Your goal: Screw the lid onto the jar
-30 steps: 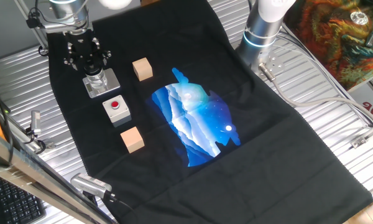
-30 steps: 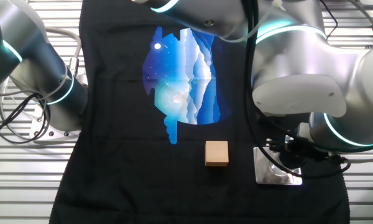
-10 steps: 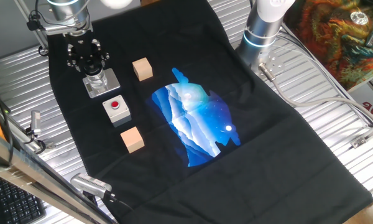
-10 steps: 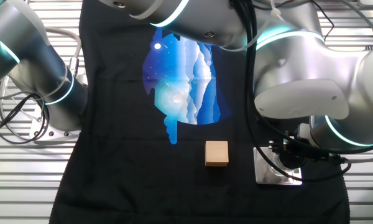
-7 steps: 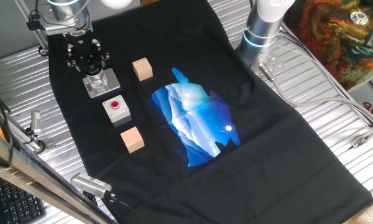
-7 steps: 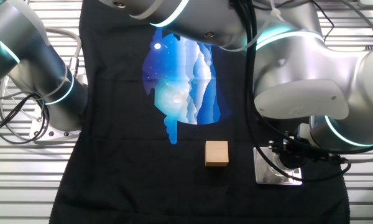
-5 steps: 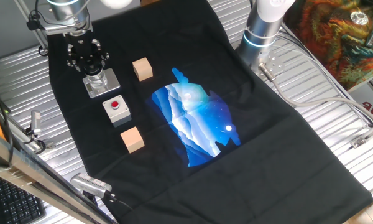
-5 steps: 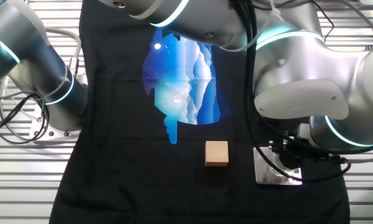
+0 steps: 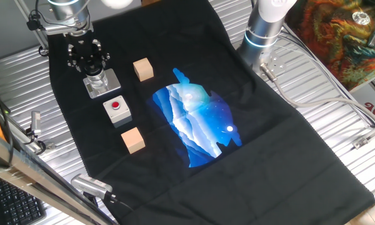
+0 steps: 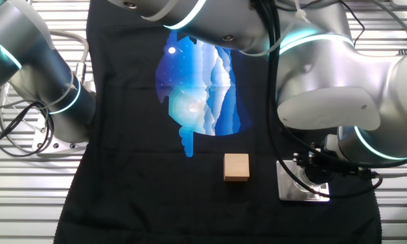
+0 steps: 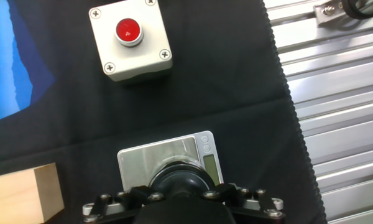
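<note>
The jar (image 9: 99, 80) is a small pale cylinder on a small digital scale with a metal top at the far left of the black cloth. My gripper (image 9: 94, 69) stands straight over it, its black fingers closed round the jar's top. In the hand view the round black lid (image 11: 181, 179) sits on the jar just under my gripper (image 11: 181, 198), above the shiny scale (image 11: 150, 156). In the other fixed view the jar still shows under the gripper (image 10: 317, 172), on the scale.
A grey box with a red button (image 9: 117, 110) (image 11: 130, 40) sits just beside the jar. One wooden cube (image 9: 143, 69) (image 10: 236, 167) (image 11: 22, 193) lies on the other side, another (image 9: 132, 139) beyond the box. A second arm's base (image 9: 262, 28) stands at the cloth's edge.
Over three seconds my gripper has turned slightly on top of the jar. In the last second nothing visibly moves.
</note>
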### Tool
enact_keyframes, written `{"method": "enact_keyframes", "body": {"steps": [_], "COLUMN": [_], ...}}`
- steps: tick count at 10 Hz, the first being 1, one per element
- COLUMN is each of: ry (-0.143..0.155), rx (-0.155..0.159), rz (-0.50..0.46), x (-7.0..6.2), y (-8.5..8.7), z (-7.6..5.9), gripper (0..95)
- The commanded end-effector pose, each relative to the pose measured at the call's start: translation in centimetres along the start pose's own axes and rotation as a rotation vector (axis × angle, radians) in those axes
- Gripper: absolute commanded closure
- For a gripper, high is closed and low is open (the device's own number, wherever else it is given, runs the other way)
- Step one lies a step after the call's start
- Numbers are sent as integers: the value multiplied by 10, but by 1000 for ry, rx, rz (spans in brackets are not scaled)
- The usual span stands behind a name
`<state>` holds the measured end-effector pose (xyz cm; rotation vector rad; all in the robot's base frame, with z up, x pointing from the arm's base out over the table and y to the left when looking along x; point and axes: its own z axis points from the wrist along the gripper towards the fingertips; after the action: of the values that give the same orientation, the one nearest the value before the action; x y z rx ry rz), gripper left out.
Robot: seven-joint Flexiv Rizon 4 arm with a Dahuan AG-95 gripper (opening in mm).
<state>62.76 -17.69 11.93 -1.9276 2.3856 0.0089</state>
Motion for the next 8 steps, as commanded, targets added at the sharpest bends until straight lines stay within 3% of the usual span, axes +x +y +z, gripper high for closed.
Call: {"method": "enact_keyframes", "body": {"steps": [1, 4, 5, 8], "ry": [-1, -2, -2, -4], "rx": [-1, -1, -1, -2], "rz": [6, 15, 16, 19], "x": [0, 0, 0, 0], "y": [0, 0, 0, 0], "z": [0, 0, 0, 0], "gripper": [190, 190, 380, 380]}}
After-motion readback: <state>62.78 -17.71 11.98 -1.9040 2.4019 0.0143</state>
